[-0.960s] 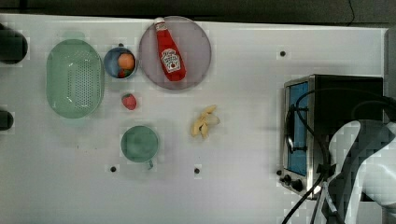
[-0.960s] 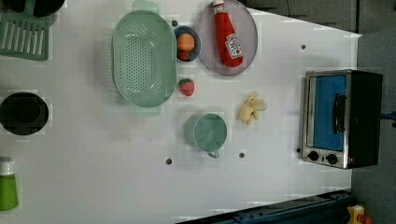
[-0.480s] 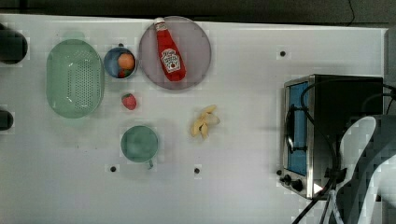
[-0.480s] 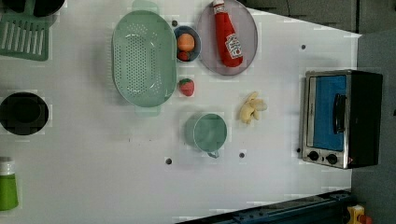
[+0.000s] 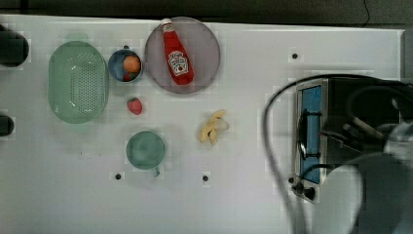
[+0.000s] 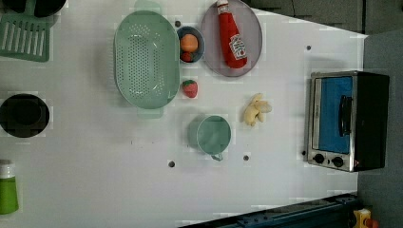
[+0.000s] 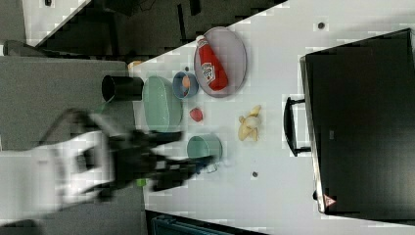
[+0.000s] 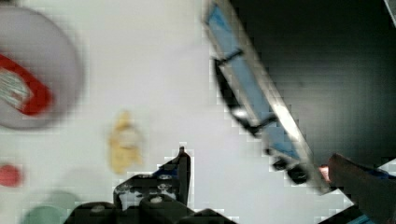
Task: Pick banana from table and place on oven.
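Banana (image 5: 213, 126) is the thing to find, and it lies flat on the white worktop (image 5: 243, 204), untouched, near the middle of the top view. Going across the top view from its left: a pale green colander (image 5: 78, 81) sits first, then a small blue bowl (image 5: 124, 65) with an orange fruit in it, and just below that bowl a red strawberry (image 5: 135, 106). A green cup (image 5: 145, 149) stands lower down, well apart from the strawberry. Next comes a grey plate (image 5: 204, 39) carrying a red ketchup bottle (image 5: 176, 52) lying on its side. The banana rests below that plate, between the cup and the oven (image 5: 341, 92), touching neither. At the top view's right the oven stands with its blue glass door facing the banana, and the robot arm (image 5: 370, 195) and its dark cables hang blurred over it. In the right view the dark end effector (image 7: 208, 159) reaches out beside the green cup, blurred; whether its fingers are wide or narrow I cannot tell. It holds nothing that can be seen.
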`<move>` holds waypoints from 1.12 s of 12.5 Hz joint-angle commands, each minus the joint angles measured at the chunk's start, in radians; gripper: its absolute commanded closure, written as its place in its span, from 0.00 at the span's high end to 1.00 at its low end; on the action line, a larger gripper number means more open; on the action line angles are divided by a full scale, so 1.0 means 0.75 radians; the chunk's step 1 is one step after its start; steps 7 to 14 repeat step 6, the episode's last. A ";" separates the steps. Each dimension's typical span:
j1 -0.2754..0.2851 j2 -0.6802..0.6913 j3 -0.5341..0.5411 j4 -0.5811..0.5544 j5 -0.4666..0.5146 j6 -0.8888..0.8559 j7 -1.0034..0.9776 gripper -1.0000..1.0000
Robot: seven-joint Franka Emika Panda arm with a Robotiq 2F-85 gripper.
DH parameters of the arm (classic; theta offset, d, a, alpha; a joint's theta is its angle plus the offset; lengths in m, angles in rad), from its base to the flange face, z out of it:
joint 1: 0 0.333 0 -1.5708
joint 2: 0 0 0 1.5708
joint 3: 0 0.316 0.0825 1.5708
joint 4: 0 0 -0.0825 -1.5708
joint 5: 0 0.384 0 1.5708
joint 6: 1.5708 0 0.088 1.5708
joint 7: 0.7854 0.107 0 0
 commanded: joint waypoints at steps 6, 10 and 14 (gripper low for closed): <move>0.036 -0.142 0.362 -0.068 0.021 -0.153 1.030 1.00; 0.036 -0.142 0.362 -0.068 0.021 -0.153 1.030 1.00; 0.036 -0.142 0.362 -0.068 0.021 -0.153 1.030 1.00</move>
